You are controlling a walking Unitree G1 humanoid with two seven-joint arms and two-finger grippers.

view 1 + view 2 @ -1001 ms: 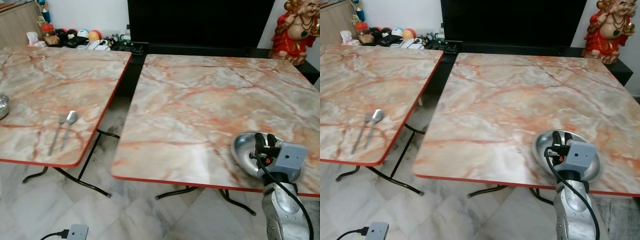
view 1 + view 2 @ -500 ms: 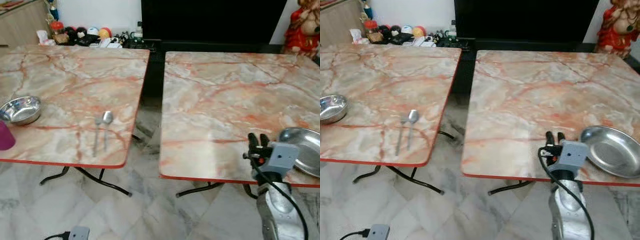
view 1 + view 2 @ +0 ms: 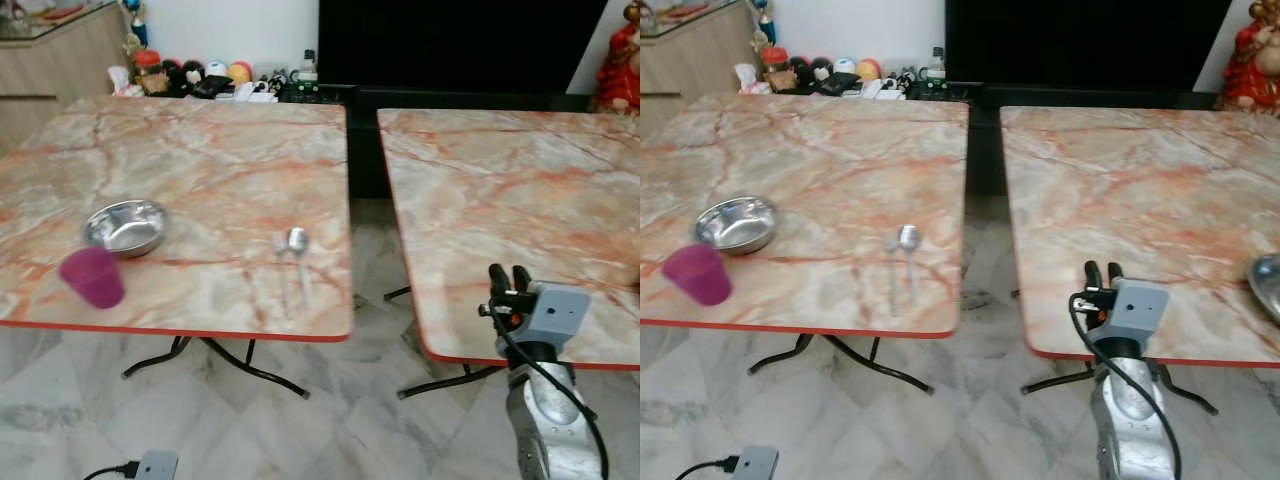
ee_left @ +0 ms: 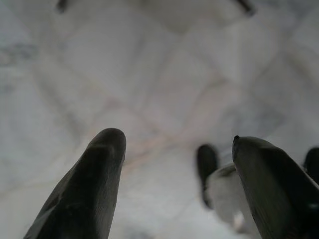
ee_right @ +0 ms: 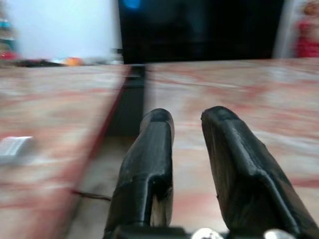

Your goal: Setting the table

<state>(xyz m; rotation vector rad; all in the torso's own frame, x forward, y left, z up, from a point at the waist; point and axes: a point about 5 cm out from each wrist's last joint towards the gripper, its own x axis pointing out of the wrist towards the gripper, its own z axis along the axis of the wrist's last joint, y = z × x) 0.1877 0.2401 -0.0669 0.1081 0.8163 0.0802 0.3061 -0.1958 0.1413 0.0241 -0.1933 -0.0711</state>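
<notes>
On the left marble table (image 3: 200, 170) stand a steel bowl (image 3: 125, 227) and a purple cup (image 3: 92, 277), with a fork (image 3: 281, 265) and a spoon (image 3: 297, 240) side by side near the front edge. A steel plate (image 3: 1270, 285) lies at the right table's (image 3: 500, 180) front right, cut off by the frame. My right gripper (image 3: 509, 278) hovers open and empty at that table's front left corner. In the right wrist view its fingers (image 5: 149, 149) point across the marble top. My left gripper (image 4: 174, 139) hangs open over the floor.
A narrow gap (image 3: 365, 200) separates the two tables, with black folding legs (image 3: 250, 365) beneath. A black TV unit (image 3: 460, 45), small clutter (image 3: 210, 80) and a red statue (image 3: 1250, 60) line the back wall. The white device on a cable (image 3: 155, 465) above the tiled floor is part of my left arm.
The camera has swung left, bringing the bowl and cup into view. The right gripper has come off the plate, which stays on the right table.
</notes>
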